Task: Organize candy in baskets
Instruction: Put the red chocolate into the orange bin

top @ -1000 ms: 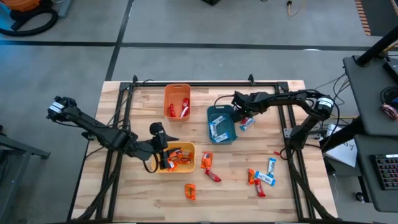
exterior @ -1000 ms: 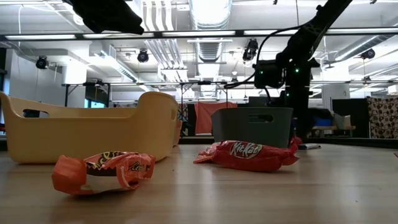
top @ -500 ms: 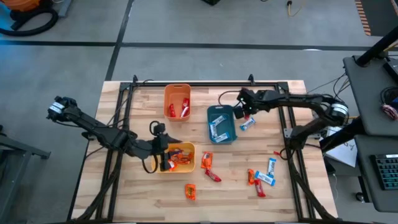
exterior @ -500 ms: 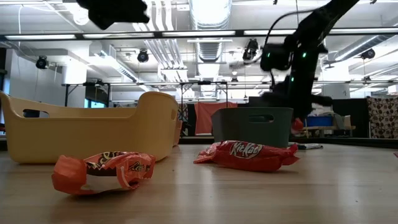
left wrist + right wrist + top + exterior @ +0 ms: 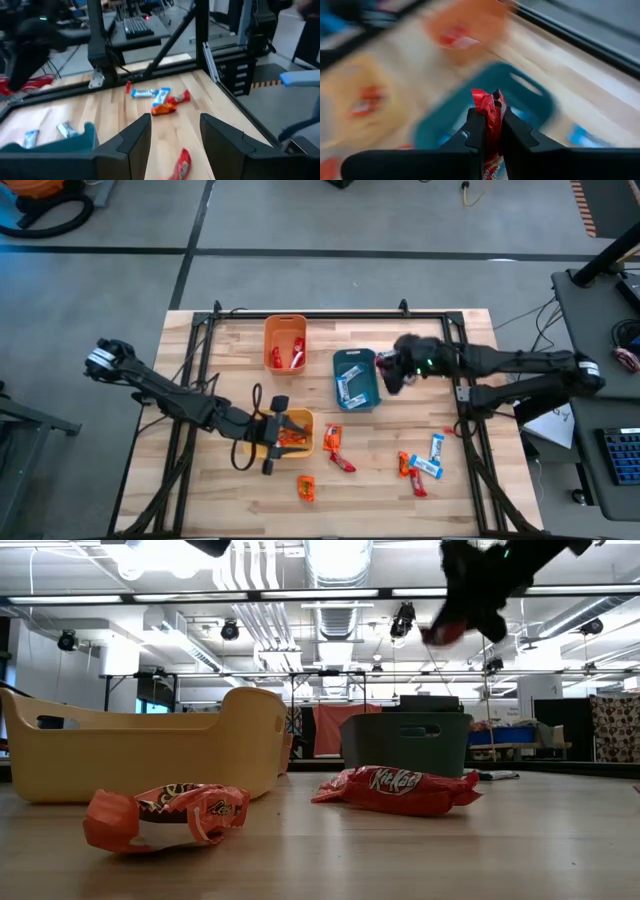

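My right gripper [image 5: 388,368] hangs high above the table by the right side of the dark teal basket [image 5: 357,380]. It is shut on a red candy [image 5: 490,112], which the low view shows under the gripper [image 5: 440,635]. My left gripper [image 5: 172,145] stands open with nothing between its fingers, over the near right part of the yellow basket [image 5: 292,432]. The orange basket [image 5: 285,342] holds red candy. The teal basket holds light blue candy and the yellow one orange candy. My right gripper pinches the red candy between its two fingers, and one crumpled end of the wrapper [image 5: 489,100] sticks out past the fingertips. The candy is lifted clear of the table, well above the teal basket's rim.
Loose candy lies on the near half of the table: an orange piece [image 5: 305,487], an orange and a red one [image 5: 337,450] right of the yellow basket, and red and light blue ones [image 5: 420,465] at the near right. A black frame rail [image 5: 330,315] runs along the far edge.
My right gripper has shut on a red candy beside the teal basket's right side and carried it up, clear of the table. Its arm has stretched out across the table's right edge. My left gripper has swung toward the near edge, over the yellow basket, still open.
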You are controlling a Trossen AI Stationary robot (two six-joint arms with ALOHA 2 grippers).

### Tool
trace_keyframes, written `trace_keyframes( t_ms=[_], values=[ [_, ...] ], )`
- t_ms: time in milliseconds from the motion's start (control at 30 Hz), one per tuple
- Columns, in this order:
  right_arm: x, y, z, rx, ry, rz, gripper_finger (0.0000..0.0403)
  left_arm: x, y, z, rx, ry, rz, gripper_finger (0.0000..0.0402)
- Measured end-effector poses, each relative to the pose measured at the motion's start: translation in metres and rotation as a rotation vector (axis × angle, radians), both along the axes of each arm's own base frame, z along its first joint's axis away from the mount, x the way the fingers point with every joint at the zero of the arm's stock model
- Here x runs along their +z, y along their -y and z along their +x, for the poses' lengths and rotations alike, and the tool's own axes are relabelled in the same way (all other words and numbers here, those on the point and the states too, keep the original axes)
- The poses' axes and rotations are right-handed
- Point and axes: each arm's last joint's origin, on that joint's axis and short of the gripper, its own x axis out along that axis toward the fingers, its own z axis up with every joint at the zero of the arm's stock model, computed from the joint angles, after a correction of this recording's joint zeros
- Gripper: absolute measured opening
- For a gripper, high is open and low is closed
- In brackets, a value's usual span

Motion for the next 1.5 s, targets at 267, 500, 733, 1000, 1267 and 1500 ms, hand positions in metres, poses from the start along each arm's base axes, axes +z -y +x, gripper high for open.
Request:
trace_keyframes(
  t_ms=[267, 500, 733, 1000, 1267, 1500],
  values=[
    [0.006, -0.063, 0.021, 0.375, 0.229, -0.172, 0.0034, -0.001, -0.005, 0.016, 0.034, 0.105, -0.001, 0.0154],
    [-0.009, -0.099, 0.047, 0.561, 0.264, -0.314, 0.0034, -0.005, -0.016, 0.032, 0.085, 0.185, 0.0, 0.0173],
    [-0.031, -0.107, 0.068, 0.579, 0.242, -0.321, 0.0034, -0.02, -0.012, 0.046, 0.079, 0.243, 0.101, 0.0224],
    [-0.04, -0.109, 0.076, 0.583, 0.241, -0.309, 0.0034, -0.038, -0.021, 0.061, 0.113, 0.244, 0.144, 0.0249],
    [-0.039, -0.111, 0.076, 0.598, 0.256, -0.294, 0.0034, -0.05, -0.033, 0.071, 0.143, 0.247, 0.136, 0.0249],
    [-0.039, -0.111, 0.076, 0.598, 0.257, -0.291, 0.0034, -0.054, -0.039, 0.074, 0.142, 0.24, 0.137, 0.0221]
  ],
)
